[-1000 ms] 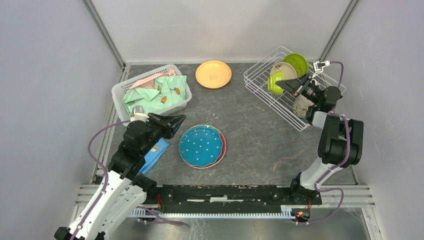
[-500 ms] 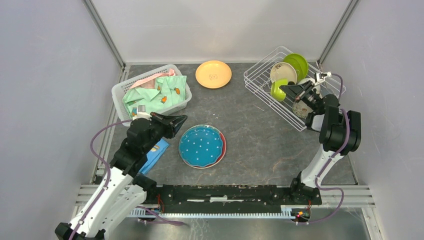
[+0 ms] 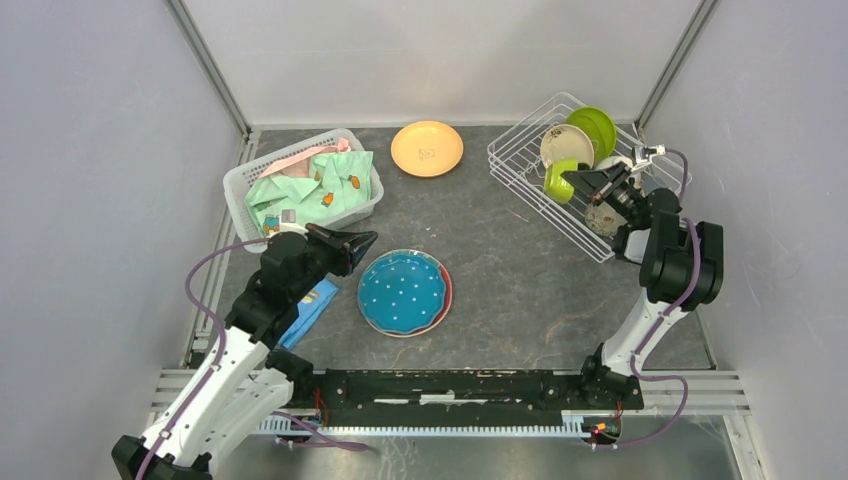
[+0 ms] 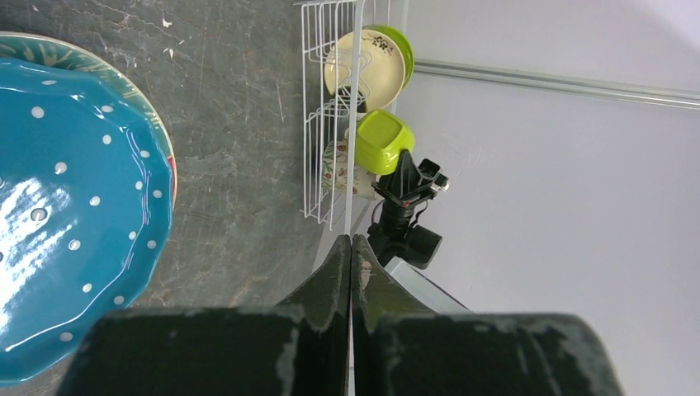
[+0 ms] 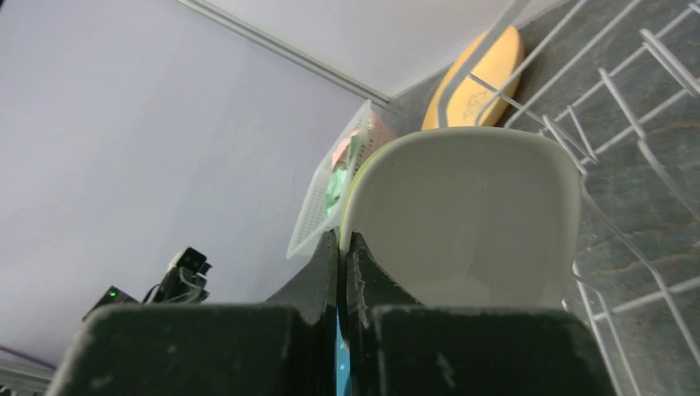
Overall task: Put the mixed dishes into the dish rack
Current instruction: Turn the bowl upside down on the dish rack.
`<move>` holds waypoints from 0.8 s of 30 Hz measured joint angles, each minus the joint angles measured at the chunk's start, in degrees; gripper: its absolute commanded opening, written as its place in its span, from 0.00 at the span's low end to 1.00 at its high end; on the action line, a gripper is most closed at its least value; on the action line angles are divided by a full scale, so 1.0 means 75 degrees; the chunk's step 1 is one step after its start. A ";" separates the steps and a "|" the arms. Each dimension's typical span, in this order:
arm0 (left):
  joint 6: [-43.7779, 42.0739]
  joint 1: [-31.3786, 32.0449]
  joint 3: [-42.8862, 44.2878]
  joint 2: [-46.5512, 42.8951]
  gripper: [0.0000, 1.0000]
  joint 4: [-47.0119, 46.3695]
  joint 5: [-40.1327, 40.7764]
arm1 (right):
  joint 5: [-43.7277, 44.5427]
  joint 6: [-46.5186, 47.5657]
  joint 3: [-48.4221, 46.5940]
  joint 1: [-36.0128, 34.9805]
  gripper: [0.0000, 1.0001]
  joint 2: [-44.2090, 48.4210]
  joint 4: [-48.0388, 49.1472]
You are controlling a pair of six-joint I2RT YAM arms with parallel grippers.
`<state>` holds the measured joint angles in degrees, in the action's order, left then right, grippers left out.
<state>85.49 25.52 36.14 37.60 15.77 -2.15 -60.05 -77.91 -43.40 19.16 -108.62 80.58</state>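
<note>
My right gripper (image 3: 574,181) is shut on the rim of the lime-green mug (image 3: 557,180), beige inside, and holds it tilted over the white wire dish rack (image 3: 506,151). In the right wrist view the mug's beige inner wall (image 5: 470,214) fills the middle, its rim between my fingertips (image 5: 342,238). A cream plate (image 3: 563,143) and a lime-green plate (image 3: 595,125) stand in the rack. The blue white-dotted plate (image 3: 403,291) lies on a red plate (image 3: 447,290) mid-table. My left gripper (image 3: 368,238) is shut and empty just left of it. An orange plate (image 3: 427,148) lies at the back.
A white plastic basket of clothes (image 3: 300,190) stands at the back left. A folded blue cloth (image 3: 313,303) lies under my left arm. A patterned mug (image 3: 603,210) sits in the rack's near end. Grey walls close in on both sides.
My right gripper has drawn the mug slightly back and down into the rack beside the cream plate. My left gripper has crept a little to the right, still shut.
</note>
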 measured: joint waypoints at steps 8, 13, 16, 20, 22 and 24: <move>0.0000 0.0000 0.0000 0.0029 0.02 0.0000 -0.0050 | 0.0166 -0.1448 -0.0519 -0.0187 0.00 -0.0221 0.0577; 0.0000 0.0000 0.0000 0.0029 0.02 0.0003 -0.0070 | 0.0364 -0.1705 -0.0784 -0.0396 0.03 -0.0810 0.0595; 0.0000 0.0000 0.0000 0.0032 0.02 0.0003 -0.0070 | 0.0504 -0.1818 -0.0962 -0.0437 0.07 -0.1046 0.0606; 0.0000 0.0000 0.0000 0.0038 0.02 0.0003 -0.0070 | 0.0513 -0.1571 -0.0973 -0.0414 0.12 -0.1058 0.0592; 0.0000 0.0000 0.0000 0.0038 0.02 0.0003 -0.0070 | 0.0539 -0.1241 -0.0924 -0.0382 0.17 -0.1023 0.0431; 0.0000 0.0000 0.0000 0.0041 0.02 0.0003 -0.0067 | 0.0589 -0.0901 -0.0863 -0.0344 0.26 -0.0918 0.0210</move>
<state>85.49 25.52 36.14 37.91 15.79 -2.66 -55.64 -84.66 -49.87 16.58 -115.50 82.15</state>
